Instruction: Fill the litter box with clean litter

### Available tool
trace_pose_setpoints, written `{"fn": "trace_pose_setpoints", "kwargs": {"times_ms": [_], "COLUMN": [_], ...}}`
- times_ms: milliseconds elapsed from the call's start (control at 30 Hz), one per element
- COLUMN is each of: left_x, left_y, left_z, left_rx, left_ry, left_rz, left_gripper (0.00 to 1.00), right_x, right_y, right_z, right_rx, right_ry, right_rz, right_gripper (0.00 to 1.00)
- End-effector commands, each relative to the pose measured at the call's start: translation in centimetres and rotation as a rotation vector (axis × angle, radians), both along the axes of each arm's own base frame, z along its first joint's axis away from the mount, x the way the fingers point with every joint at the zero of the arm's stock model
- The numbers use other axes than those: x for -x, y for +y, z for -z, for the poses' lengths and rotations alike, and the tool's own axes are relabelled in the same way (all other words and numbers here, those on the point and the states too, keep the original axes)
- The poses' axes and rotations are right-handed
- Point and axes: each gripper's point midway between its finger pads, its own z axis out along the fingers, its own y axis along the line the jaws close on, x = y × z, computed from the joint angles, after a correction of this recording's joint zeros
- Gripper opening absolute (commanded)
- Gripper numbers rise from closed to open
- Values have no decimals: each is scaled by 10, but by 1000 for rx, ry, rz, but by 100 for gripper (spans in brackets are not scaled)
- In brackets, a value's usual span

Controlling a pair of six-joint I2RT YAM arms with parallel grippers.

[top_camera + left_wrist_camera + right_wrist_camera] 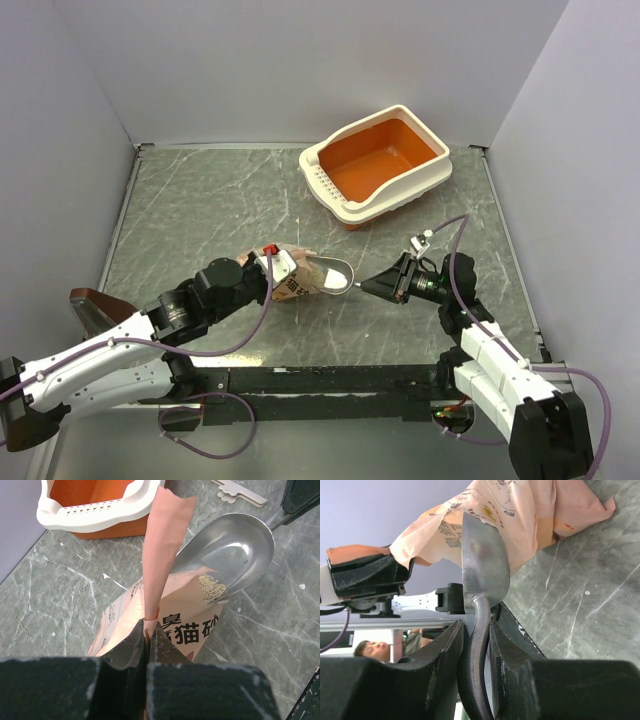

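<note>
My left end effector (148, 636), clamped on the torn top of the pink-orange printed paper bag (175, 625), holds it steady. My right end effector (476, 626), closed on the small grey metal scoop (227, 547), sets its bowl at the bag's mouth, where pale beige litter granules (212, 589) show. Scooping looks to be the step in hand. The large orange plastic litter box with a cream rim (322, 180) sits well beyond both, apparently unfilled. Next, I judge, comes a level carry there.

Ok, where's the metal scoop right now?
The scoop sits mid-table in the top view, bowl against the bag, handle clamped in the right tool.
</note>
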Motion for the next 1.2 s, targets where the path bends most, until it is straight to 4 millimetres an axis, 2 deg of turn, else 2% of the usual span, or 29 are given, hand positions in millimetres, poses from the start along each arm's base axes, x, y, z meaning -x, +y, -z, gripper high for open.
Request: {"fn": "trace_pose_setpoints", "kwargs": {"times_ms": [0,200,233,300,333,433,700,833,1167], "left_x": [2,1,2,1,-1,-7,-22,-33,-38], "left_y": [-13,-9,-8,-1,2,13,20,33,37], "left_z": [-32,-37,-38,-40,-41,-43,-40,-41,-44], "left_rx": [119,121,123,125,123,111,68,51,20], "left_ry": [-43,-48,-51,-55,-60,-80,-89,-113,-135], "left_rz": [29,16,13,-13,-29,-90,-185,-290,-313], "left_gripper": [1,1,1,1,1,1,1,1,1], "right_x": [1,1,-2,0,-2,0,6,6,-14], "right_y": [6,4,4,2,1,-2,-6,-7,-14], "right_z": [-18,-18,-25,-23,-32,-40,-52,-60,-78], "right_rx": [-78,-34,-25,24,35,70,87,78,47], "right_ry": [-86,-98,-116,-108,-126,-153,-151,-151,-101], "right_rz": [-43,-41,-36,-41,-37,-26,-15,1,111], "right_gripper": [0,0,0,0,0,0,0,0,0]}}
